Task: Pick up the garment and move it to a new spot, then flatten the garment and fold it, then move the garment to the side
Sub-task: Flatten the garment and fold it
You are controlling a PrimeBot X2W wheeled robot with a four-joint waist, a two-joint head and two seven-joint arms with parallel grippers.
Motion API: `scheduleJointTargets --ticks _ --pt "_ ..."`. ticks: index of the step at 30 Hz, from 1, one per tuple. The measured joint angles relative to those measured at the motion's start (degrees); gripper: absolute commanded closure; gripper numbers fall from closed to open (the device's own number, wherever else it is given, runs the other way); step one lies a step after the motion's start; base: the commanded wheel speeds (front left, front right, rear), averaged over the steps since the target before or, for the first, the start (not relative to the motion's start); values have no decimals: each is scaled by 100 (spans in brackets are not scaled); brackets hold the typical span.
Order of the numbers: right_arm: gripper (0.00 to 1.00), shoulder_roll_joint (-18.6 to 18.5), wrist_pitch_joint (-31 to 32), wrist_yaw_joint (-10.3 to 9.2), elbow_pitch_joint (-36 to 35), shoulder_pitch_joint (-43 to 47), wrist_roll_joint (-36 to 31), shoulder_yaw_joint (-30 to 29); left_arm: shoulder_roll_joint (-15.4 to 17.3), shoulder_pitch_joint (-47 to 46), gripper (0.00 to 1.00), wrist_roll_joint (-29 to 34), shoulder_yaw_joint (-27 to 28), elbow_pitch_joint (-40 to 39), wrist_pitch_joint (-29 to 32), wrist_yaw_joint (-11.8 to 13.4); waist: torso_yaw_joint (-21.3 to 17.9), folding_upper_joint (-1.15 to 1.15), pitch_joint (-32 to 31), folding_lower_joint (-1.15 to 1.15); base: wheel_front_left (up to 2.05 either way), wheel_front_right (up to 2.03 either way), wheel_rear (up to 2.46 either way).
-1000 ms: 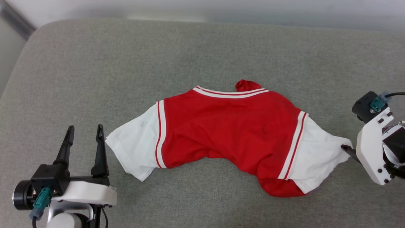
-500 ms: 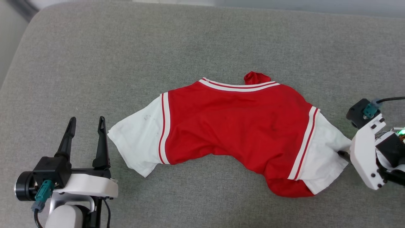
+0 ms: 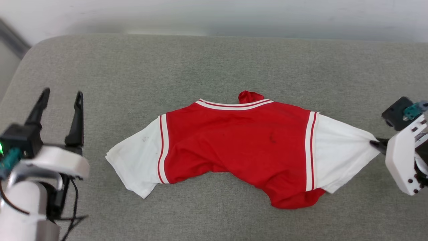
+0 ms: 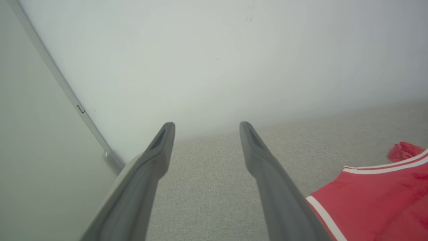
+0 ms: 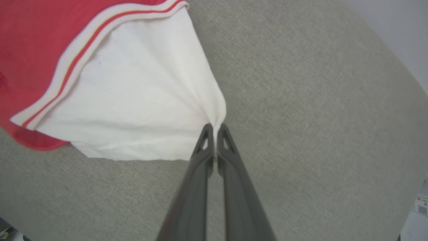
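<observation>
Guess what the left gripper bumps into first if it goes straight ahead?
The left gripper would likely meet the pale wall behind the gray cushion, not the garment; depth is unclear.

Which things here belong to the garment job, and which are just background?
Part of the job:
- garment, red with white sleeves
- right claw, shut on the edge of one white sleeve
- left claw, open, off the cloth

Just there:
- grey fabric surface under the garment
- pale wall behind
- small printed label at the right wrist view's edge
</observation>
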Motion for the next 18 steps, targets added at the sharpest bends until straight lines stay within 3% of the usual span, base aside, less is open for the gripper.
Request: scheduleJointTargets --ticks 1,7,14,18 --pt "100 -109 -86 0 -102 25 1 -112 238 -265 0 -8 -62 2 349 -96 -65 0 -21 0 0 0 0" --pt "100 -194 -188 0 -355 207 -54 -453 955 -907 0 -530 -561 5 2134 -310 -184 0 77 0 0 0 0" --pt "100 -41 -170 0 -530 344 -294 -732 2065 -1443 0 -2098 -1849 -197 4399 -339 -327 0 269 0 0 0 0" --pt "100 77 -120 0 -627 356 -410 -843 2508 -1712 0 -2808 -2331 -244 5125 -339 -400 0 402 0 0 0 0"
